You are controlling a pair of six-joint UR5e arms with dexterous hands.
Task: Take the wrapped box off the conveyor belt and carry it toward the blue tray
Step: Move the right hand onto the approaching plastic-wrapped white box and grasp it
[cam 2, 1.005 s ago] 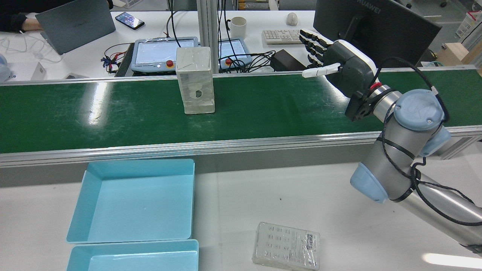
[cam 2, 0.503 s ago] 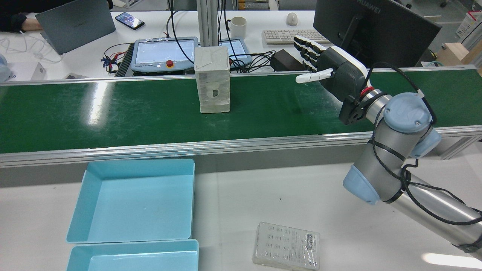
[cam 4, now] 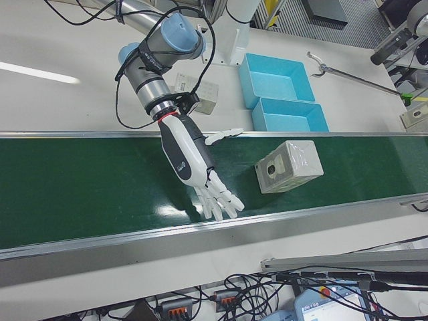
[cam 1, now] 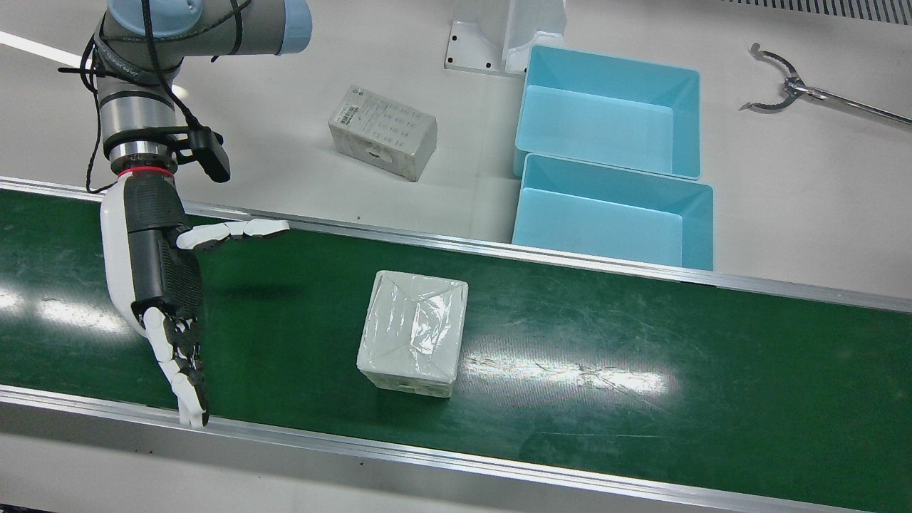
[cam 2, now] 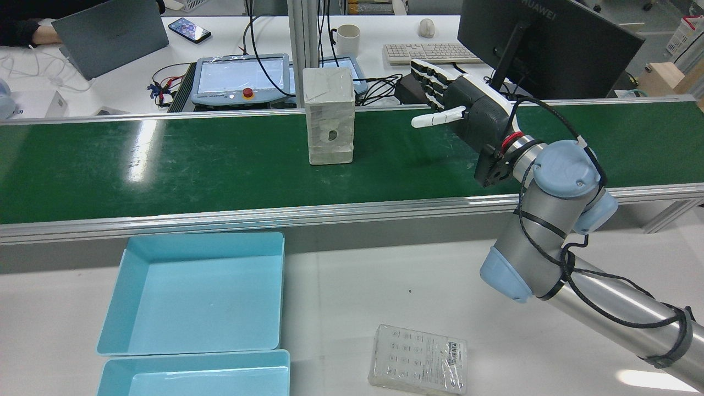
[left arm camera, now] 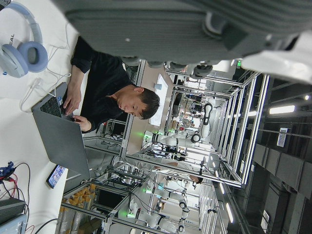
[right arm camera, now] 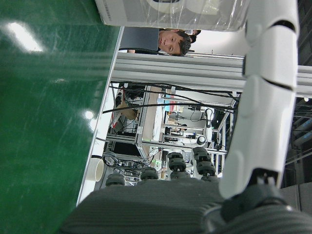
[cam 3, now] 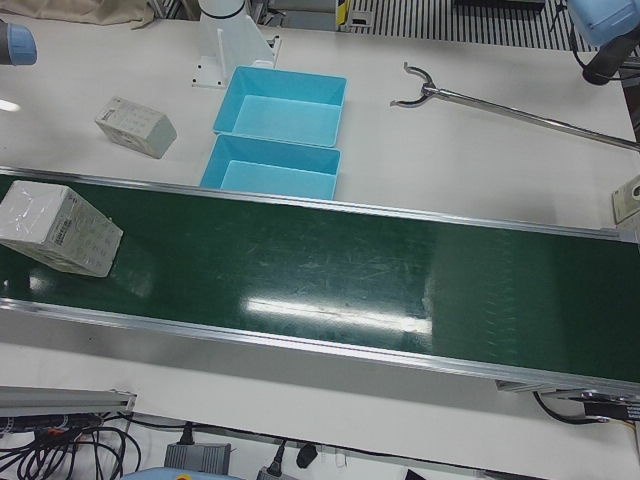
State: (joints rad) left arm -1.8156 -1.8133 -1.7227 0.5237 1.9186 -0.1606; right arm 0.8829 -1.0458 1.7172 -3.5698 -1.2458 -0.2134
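Note:
The wrapped box (cam 1: 413,342) stands upright on the green conveyor belt (cam 1: 641,335), wrapped in clear film. It also shows in the rear view (cam 2: 329,115), the left-front view (cam 3: 58,228), the right-front view (cam 4: 289,165) and at the top of the right hand view (right arm camera: 170,12). My right hand (cam 1: 160,285) hovers over the belt beside the box, open, fingers spread, a gap between them (cam 2: 462,107) (cam 4: 194,167). Two blue trays (cam 1: 613,228) sit on the white table beside the belt. My left hand (left arm camera: 170,24) shows only as a palm edge, away from the belt.
A second wrapped box (cam 1: 382,141) lies flat on the white table near the right arm's base. A metal grabber tool (cam 1: 784,85) lies on the table past the trays. Aluminium rails edge the belt (cam 2: 330,212). Desks with monitors stand beyond the belt.
The wrapped box has travelled to the right along the belt in the rear view. My right hand has moved left toward it, still open.

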